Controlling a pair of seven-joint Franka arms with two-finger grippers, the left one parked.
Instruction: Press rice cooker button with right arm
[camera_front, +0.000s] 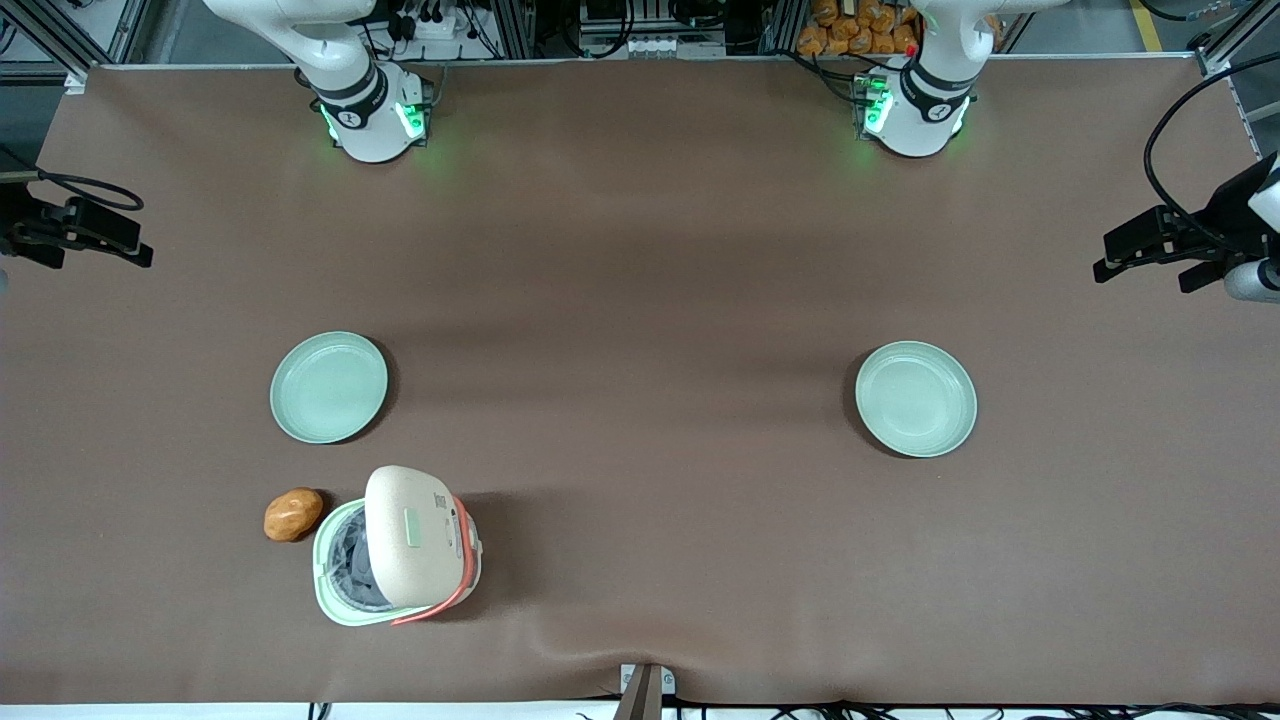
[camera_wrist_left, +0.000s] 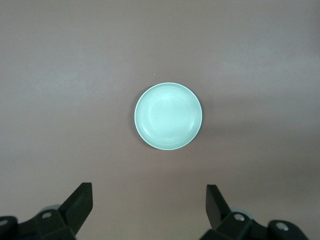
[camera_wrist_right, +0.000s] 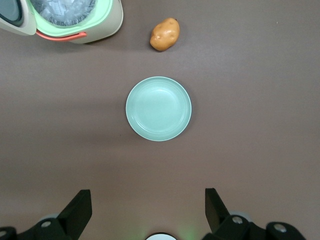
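Hand (camera_wrist_right: 146, 212) open, above plate (camera_wrist_right: 158, 108).

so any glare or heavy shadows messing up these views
Front view: even light, no glare; the open rice cooker casts a soft shadow, and green base lights tint the table. Right wrist view: the open gripper hangs above the plate, which is sharp and faintly shadowed. Left wrist view: evenly lit.
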